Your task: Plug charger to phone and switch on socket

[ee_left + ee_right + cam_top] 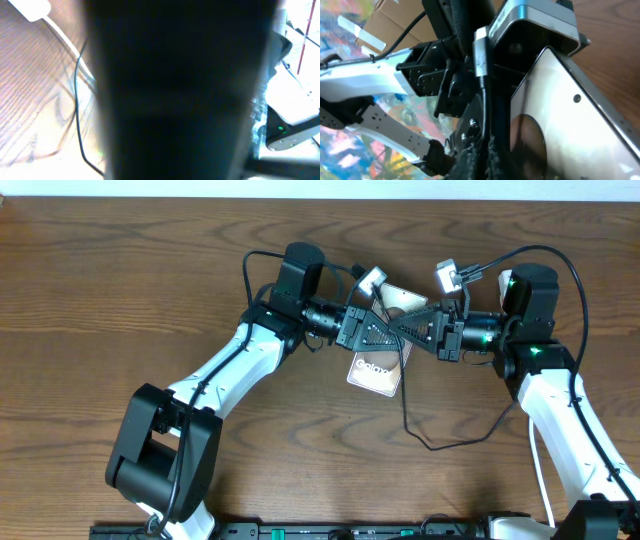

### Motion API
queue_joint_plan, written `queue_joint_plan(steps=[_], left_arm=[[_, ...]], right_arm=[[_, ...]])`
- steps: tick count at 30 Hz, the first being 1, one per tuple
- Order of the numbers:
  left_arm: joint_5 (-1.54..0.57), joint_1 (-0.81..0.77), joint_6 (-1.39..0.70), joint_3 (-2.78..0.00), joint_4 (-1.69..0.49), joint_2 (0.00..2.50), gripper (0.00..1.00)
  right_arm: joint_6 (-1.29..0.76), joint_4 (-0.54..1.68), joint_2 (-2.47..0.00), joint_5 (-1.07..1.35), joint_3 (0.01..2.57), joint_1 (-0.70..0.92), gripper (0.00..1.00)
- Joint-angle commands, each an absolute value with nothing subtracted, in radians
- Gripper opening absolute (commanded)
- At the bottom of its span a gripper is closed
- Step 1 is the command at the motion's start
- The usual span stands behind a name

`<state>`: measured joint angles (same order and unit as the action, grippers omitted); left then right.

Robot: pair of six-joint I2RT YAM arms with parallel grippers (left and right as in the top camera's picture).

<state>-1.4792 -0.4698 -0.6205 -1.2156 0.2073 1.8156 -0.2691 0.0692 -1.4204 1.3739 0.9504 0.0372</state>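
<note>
The phone [377, 372], bronze-brown with white "Galaxy" text, is held tilted above the table between the two arms. My left gripper [383, 330] is shut on the phone's upper part. My right gripper [410, 332] meets it from the right, shut on the charger [405, 405], whose thin black cable hangs down and loops over the table. In the right wrist view the cable [485, 107] runs between my fingers [487, 162], right beside the phone's silver-edged screen [560, 115]. The plug tip is hidden. A dark blur fills the left wrist view; the cable [76, 100] shows beside it.
A white block with a white cord [30, 7], apparently the socket, lies at the top left of the left wrist view; it is partly hidden behind the right arm in the overhead view. The wooden table [120, 270] lies under both arms. A black rail [330, 530] runs along the front edge.
</note>
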Motion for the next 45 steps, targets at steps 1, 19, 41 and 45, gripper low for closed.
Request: queue_joint_plan(steps=[1, 19, 41, 45], left_arm=[[-1.529, -0.479, -0.599, -1.226, 0.219, 1.782, 0.07], [-1.514, -0.476, -0.599, -1.226, 0.220, 1.782, 0.08], [-0.937, -0.232, -1.082, -1.226, 0.235, 1.782, 0.07], [-0.957, -0.224, -1.160, -1.226, 0.281, 1.782, 0.07]], right_arm=[[-0.269, 0.080, -1.420, 1.330, 0.954, 0.054, 0.12], [-0.199, 0.219, -1.420, 1.064, 0.954, 0.145, 0.01], [-0.051, 0.587, -1.277, 1.076, 0.957, 0.148, 0.01], [-0.057, 0.618, -1.277, 1.087, 0.953, 0.150, 0.01]])
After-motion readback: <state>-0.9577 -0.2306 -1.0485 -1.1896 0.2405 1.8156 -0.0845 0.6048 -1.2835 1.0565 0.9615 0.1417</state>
